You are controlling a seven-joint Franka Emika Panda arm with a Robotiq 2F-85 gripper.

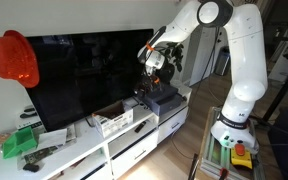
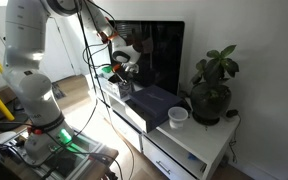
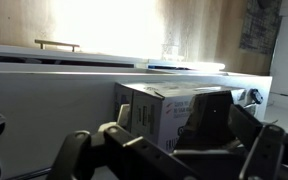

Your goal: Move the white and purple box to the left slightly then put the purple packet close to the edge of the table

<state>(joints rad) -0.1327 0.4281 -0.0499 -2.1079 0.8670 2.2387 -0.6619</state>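
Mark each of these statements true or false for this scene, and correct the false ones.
1. A red hat hangs at the upper corner of the TV. True.
2. The gripper is shut on the white and purple box. False: the gripper hangs open in the air in front of the TV, and the box rests on the table.
3. A potted plant stands on the table beside the TV. True.
4. The white cup stands on the dark grey device. False: it stands on the table top, in front of the plant.
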